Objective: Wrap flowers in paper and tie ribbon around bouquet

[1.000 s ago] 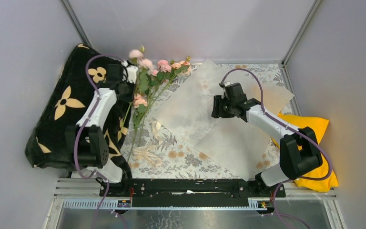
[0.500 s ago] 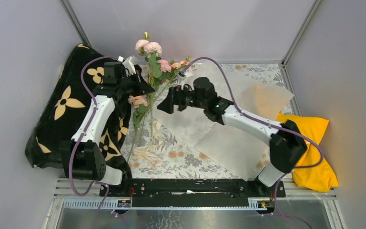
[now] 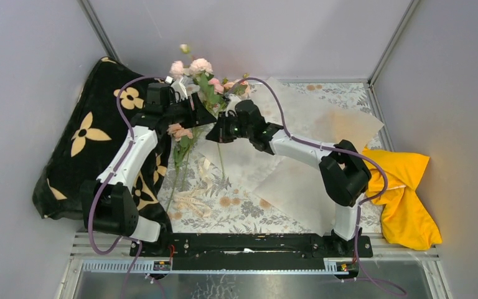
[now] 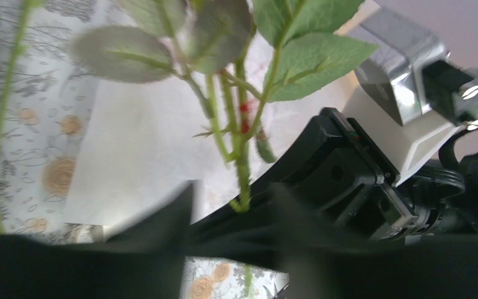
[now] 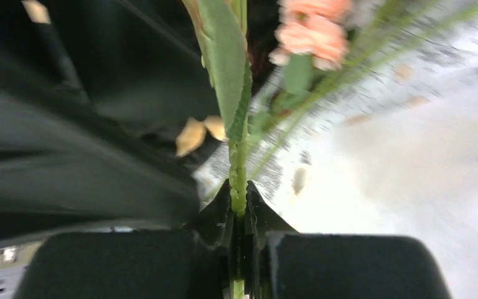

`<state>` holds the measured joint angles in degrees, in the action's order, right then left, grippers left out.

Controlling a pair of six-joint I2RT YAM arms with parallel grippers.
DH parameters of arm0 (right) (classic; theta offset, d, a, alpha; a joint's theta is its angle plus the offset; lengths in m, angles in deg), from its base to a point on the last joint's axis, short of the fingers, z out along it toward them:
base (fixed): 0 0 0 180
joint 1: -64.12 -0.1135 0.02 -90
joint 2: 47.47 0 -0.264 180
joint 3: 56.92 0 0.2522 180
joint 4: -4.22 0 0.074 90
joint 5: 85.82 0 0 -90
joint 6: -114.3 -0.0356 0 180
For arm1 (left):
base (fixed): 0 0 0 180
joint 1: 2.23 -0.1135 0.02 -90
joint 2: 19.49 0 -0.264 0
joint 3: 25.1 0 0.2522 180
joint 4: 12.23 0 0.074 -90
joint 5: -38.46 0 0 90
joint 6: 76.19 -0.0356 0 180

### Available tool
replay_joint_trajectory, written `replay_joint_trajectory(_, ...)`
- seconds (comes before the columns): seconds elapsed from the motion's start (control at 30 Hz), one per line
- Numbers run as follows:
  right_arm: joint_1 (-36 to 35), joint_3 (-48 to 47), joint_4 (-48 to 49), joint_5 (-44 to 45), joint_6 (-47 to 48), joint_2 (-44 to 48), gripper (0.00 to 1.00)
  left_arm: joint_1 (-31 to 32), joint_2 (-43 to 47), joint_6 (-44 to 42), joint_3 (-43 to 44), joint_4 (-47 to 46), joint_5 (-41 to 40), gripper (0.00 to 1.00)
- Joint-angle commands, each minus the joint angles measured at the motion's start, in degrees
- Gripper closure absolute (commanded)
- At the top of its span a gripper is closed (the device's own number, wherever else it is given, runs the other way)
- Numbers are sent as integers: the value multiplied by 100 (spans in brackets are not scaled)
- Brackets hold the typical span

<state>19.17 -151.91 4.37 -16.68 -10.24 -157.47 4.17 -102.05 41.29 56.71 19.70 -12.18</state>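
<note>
Ribbon (image 3: 190, 200) loose on surface (image 3: 243, 208), just left of paper's near part. Paper (image 3: 299, 180) spread flat, slanted. Over paper's far left edge: right gripper (image 5: 239, 212) clenched on one green stem of flowers (image 3: 193, 67). Slightly more left of paper: left gripper (image 4: 233, 205) slack, jaws apart, stem between them, not squeezed. Pink heads raised beyond paper's far left corner. Black blanket (image 3: 81, 143) left of paper, yellow cloth (image 3: 404, 205) right.
</note>
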Motion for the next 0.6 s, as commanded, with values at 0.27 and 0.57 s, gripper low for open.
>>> replay_joint_trajectory(0.27,1818,1221,-2858,3048,1769,1317,100,-138,-149,-3042,-710,801,-3850,20)
replay_joint_trajectory(0.57,2325,1030,-3275,3579,2018,548,87,-253,-1236,-2968,-786,661,-4136,45)
